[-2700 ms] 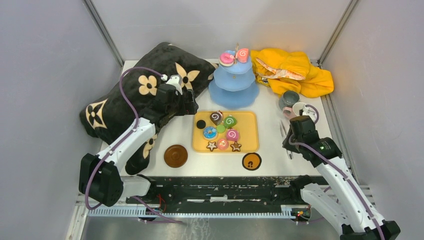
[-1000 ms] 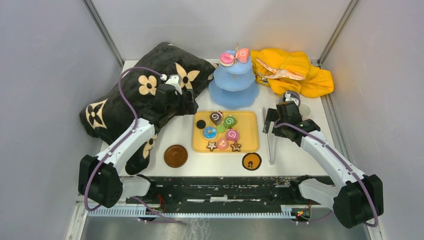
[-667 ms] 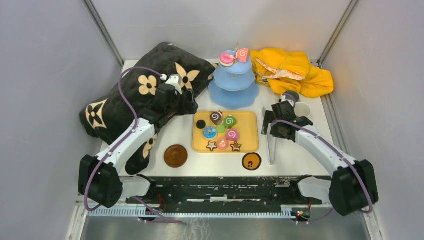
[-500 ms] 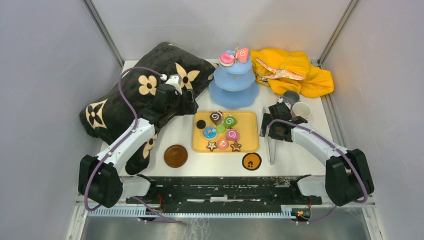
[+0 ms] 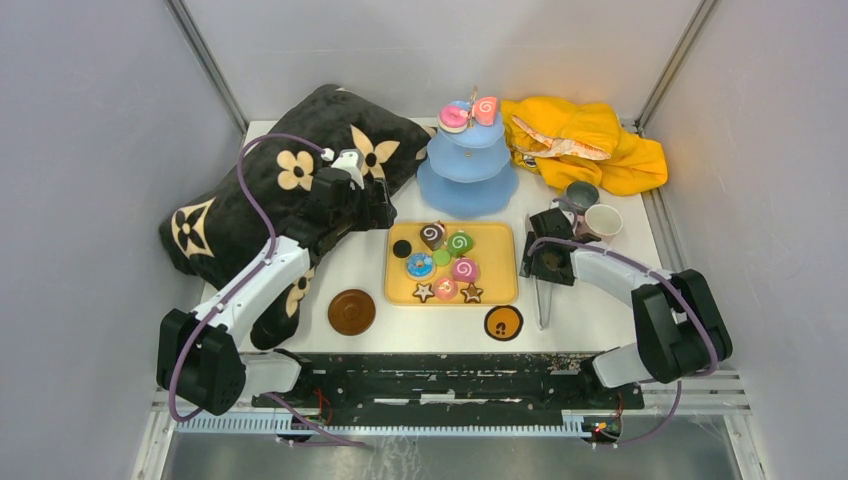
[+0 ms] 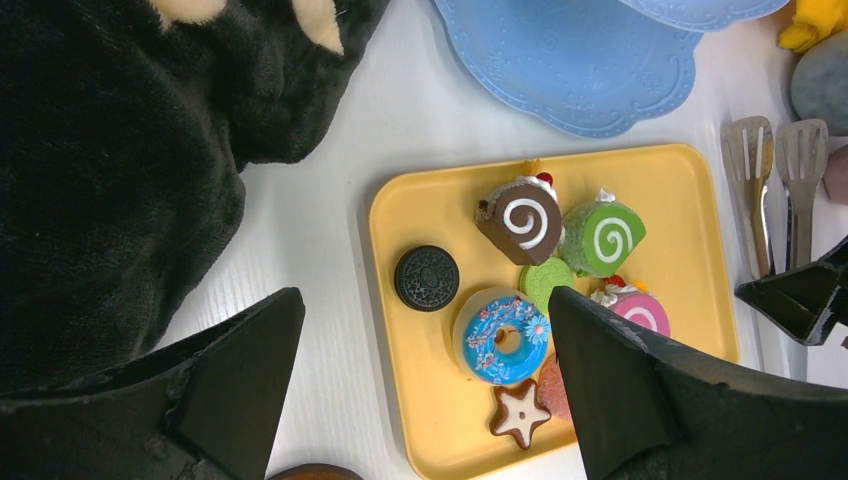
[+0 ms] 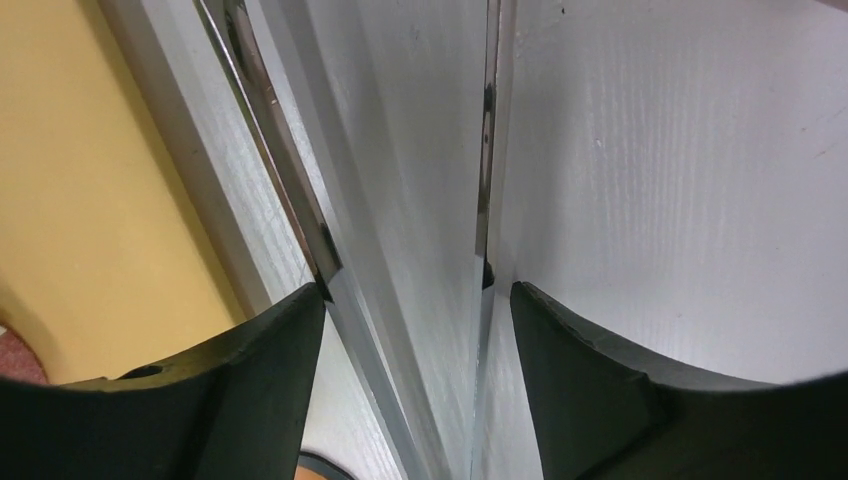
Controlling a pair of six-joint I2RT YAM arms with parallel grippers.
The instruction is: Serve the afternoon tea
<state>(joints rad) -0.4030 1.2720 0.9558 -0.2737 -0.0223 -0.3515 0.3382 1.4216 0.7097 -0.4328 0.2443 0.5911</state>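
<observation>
**Room.** Grey walls point(image 5: 420, 40) close in three sides, with a metal post point(image 5: 205, 60) in each far corner.

**Surface.** White worktop point(image 5: 355, 262); the right wrist view shows a fine grain in it.

**Far left corner.** Black cushion point(image 5: 265, 195) with beige flowers, overhanging the left edge.

**Far edge, middle.** Light-blue three-tier stand point(image 5: 467, 170), upright, with two pink sweets point(image 5: 470, 112) on its top tier.

**Far right corner.** Crumpled yellow cloth point(image 5: 590, 145).

**Right edge, in front of the cloth.** Grey mug point(image 5: 580, 195) and pink cup point(image 5: 603, 220), both upright and close together, the cup nearer.

**Centre.** Flat yellow tray point(image 5: 505, 268) carrying the sweets point(image 5: 445, 262): swirl rolls, a blue-iced ring, a dark sandwich biscuit and star biscuits.

**Near edge.**
- Brown coaster point(image 5: 352, 311), off the tray's near left corner.
- Orange coaster point(image 5: 503, 322) with a dark rim, just off the tray's near right corner.

**Tongs** point(image 5: 541, 300). Metal, lying on the worktop just beside the tray's right side, blades toward the far edge.

**Right gripper** point(image 7: 415, 300). Low over the tongs, closing on them, with one finger at the outer side of each arm.

**Left gripper** point(image 6: 425, 400). Released, fingers wide apart and holding nothing, above the tray's far left corner, beside the cushion.
</observation>
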